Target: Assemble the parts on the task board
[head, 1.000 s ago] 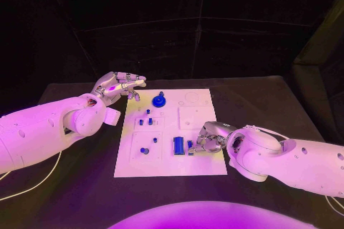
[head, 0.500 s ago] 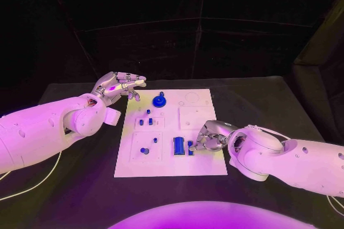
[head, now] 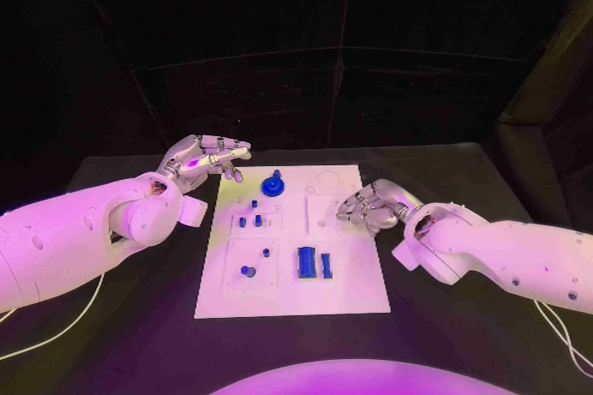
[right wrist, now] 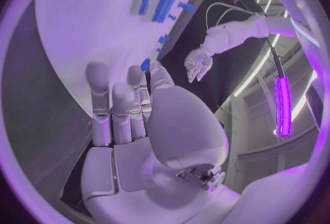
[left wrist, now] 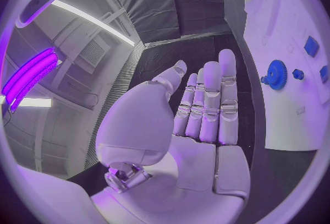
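Note:
The white task board [head: 350, 284] lies in the middle of the black table. A blue gear [head: 272, 186] [left wrist: 276, 74] stands at its far end, also seen from the left wrist. A blue block [head: 305, 262] and a thin blue piece [head: 326, 265] lie side by side near the board's middle. Small blue pegs [head: 251, 221] stand to their left. My left hand [head: 204, 159] hovers off the board's far left corner, fingers apart and empty [left wrist: 199, 119]. My right hand [head: 368, 208] hangs over the board's right edge, holding nothing [right wrist: 131, 108].
Two more small blue parts [head: 248, 272] sit in the board's near-left panel. Bare black table surrounds the board on all sides. A white cable [head: 50, 335] trails along the table at the near left.
My right hand has let the thin blue piece lie beside the block and drawn back toward the far right of the board. The left hand has hardly moved.

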{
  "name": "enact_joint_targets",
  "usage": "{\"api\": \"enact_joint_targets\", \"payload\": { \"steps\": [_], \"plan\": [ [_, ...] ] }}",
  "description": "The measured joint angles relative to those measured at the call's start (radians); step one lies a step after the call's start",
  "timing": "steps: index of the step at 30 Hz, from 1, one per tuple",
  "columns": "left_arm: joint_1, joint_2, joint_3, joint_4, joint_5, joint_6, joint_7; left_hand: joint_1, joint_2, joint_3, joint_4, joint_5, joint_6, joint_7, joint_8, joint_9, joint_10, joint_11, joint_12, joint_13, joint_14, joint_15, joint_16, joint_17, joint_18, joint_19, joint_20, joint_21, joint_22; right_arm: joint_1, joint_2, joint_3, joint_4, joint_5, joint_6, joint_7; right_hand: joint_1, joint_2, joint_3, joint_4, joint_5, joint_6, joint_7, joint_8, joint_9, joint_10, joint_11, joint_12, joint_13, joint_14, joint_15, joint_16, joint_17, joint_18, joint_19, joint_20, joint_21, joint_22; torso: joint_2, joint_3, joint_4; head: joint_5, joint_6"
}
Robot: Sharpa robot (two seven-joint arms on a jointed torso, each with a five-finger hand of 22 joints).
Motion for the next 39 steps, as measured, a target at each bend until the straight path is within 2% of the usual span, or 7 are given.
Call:
{"api": "enact_joint_targets", "payload": {
  "steps": [4,6,13,17,25,33,39],
  "plan": [
    [-0.003,0.013,0.000,-0.022,0.008,-0.010,0.006,0.000,0.000,-0.009,0.004,0.000,0.000,0.000,0.012,0.000,-0.012,0.009,-0.001,-0.011,-0.094,0.014,-0.152,-0.076,0.000,-0.097,0.014,-0.090,-0.052,0.024,0.045,0.003,-0.123,0.238,-0.003,0.157,0.069,0.007,0.026,-0.011,-0.020,-0.033,0.042,-0.040,-0.041,-0.087,0.056,-0.250,-0.248,-0.145,0.052,-0.370,-0.274,0.003,-0.114,0.047,-0.274,-0.209,-0.013,-0.0031,0.0006,0.000,0.012],
    [-0.007,0.021,0.000,-0.037,0.014,-0.015,0.011,0.004,0.004,-0.010,0.005,-0.003,-0.001,0.000,0.012,-0.001,-0.012,0.009,-0.023,-0.021,-0.133,0.030,-0.272,-0.133,0.000,-0.154,0.028,-0.151,-0.092,0.028,0.076,0.002,-0.189,0.329,0.004,0.219,0.128,0.013,0.059,-0.030,-0.079,-0.054,0.060,-0.051,-0.066,-0.118,0.086,-0.331,-0.348,-0.241,0.086,-0.535,-0.366,0.003,-0.189,0.075,-0.405,-0.291,-0.022,-0.0044,0.0011,0.002,0.022],
    [-0.020,0.059,0.000,-0.100,0.057,-0.044,0.039,0.004,0.004,-0.019,0.018,0.000,-0.037,-0.011,-0.049,-0.002,-0.028,0.046,-0.134,-0.025,-0.203,0.097,-0.616,-0.289,0.000,-0.353,0.107,-0.366,-0.248,0.036,0.172,0.012,-0.345,0.533,0.054,0.384,0.132,-0.011,0.084,-0.061,-0.137,-0.064,0.057,-0.052,-0.160,-0.100,0.111,-0.428,-0.609,-0.255,0.135,-0.820,-0.582,0.003,-0.186,0.141,-0.664,-0.478,-0.051,-0.0043,-0.0005,0.010,0.051],
    [-0.026,0.088,0.000,-0.137,0.091,-0.069,0.057,0.009,0.009,-0.040,0.014,0.000,-0.039,-0.014,-0.074,-0.002,-0.050,0.068,-0.183,-0.026,-0.218,0.123,-0.714,-0.336,0.000,-0.416,0.142,-0.429,-0.301,0.037,0.217,0.015,-0.405,0.588,0.089,0.440,0.082,0.000,0.075,-0.101,-0.137,-0.064,0.058,-0.052,-0.212,-0.094,0.113,-0.428,-0.710,-0.225,0.146,-0.897,-0.659,0.003,-0.141,0.150,-0.749,-0.544,-0.062,-0.0012,-0.0019,0.012,0.071],
    [-0.037,0.131,0.001,-0.186,0.138,-0.110,0.082,0.018,0.020,-0.060,0.013,0.000,-0.028,-0.010,-0.092,-0.002,-0.053,0.071,-0.222,-0.026,-0.189,0.130,-0.782,-0.369,0.000,-0.425,0.151,-0.447,-0.339,0.037,0.280,0.018,-0.488,0.643,0.135,0.497,0.056,0.026,0.081,-0.164,-0.125,-0.051,0.071,-0.052,-0.261,-0.077,0.116,-0.428,-0.791,-0.183,0.148,-0.949,-0.715,0.003,-0.095,0.147,-0.807,-0.592,-0.072,0.0054,-0.0027,0.008,0.105],
    [-0.048,0.117,0.007,-0.154,0.138,-0.124,0.078,-0.298,0.036,-0.118,0.031,-0.035,-0.261,-0.049,-0.141,-0.046,-0.296,0.026,-0.281,-0.067,-0.413,0.089,-0.833,-0.415,-0.023,-0.600,0.082,-0.503,-0.403,0.031,0.264,0.021,-0.445,0.649,0.121,0.494,-0.306,-0.014,0.122,-0.157,-0.157,-0.279,0.028,-0.092,-0.307,-0.331,0.080,-0.473,-0.843,-0.456,0.090,-1.003,-0.761,-0.022,-0.348,0.100,-0.850,-0.650,-0.077,0.0064,-0.0055,0.022,0.120],
    [-0.070,0.093,0.026,-0.062,0.136,-0.188,0.078,-0.518,0.039,-0.156,0.037,-0.043,-0.425,-0.080,-0.152,-0.060,-0.464,-0.005,-0.298,-0.081,-0.573,0.061,-0.866,-0.459,-0.038,-0.724,0.035,-0.534,-0.446,0.023,0.229,0.036,-0.323,0.681,0.059,0.500,-0.548,-0.027,0.133,-0.152,-0.197,-0.440,-0.004,-0.101,-0.351,-0.511,0.041,-0.485,-0.858,-0.649,0.061,-1.017,-0.776,-0.037,-0.526,0.066,-0.877,-0.669,-0.095,0.0111,-0.0140,0.057,0.157]
  ]
}}
